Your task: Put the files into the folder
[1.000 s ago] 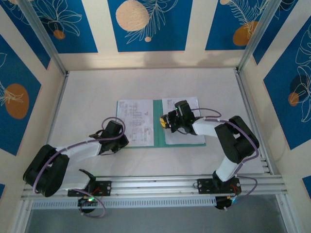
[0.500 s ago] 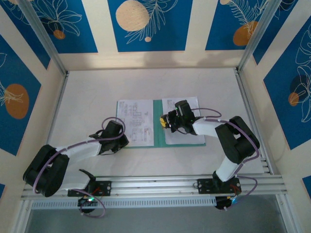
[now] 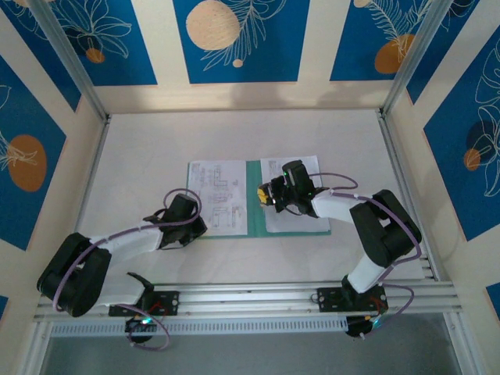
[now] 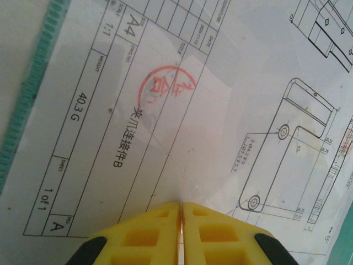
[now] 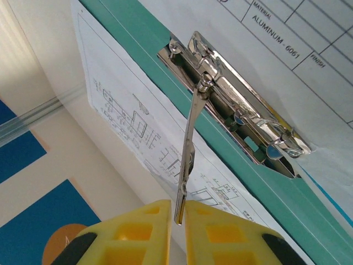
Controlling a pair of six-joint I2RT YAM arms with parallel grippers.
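Centrally on the matte white table (image 3: 156,148), the folder (image 3: 255,205) lies open and flat: thin, teal and rectangular, its 2 leaves each carrying white paper. The files (image 3: 217,197) are smooth sheets printed with fine black line drawings and ruled title blocks. 1 lies on the left leaf and another on the right leaf, with a bare teal strip between them. Along the inner edge of the right sheet, a long, glossy chromed spring clip (image 5: 242,118) is fixed to the teal surface. Its slender metal lever (image 5: 190,143) stands raised, pinched at its tip between the yellow, pocket-moulded pads of the right gripper (image 5: 177,214). The left gripper (image 4: 181,212) has its yellow pads pressed together with nothing between them. Its tips sit at a sheet bearing a round red stamp (image 4: 167,85); whether they touch it cannot be told. Beside that sheet the folder's edge looks finely ribbed.
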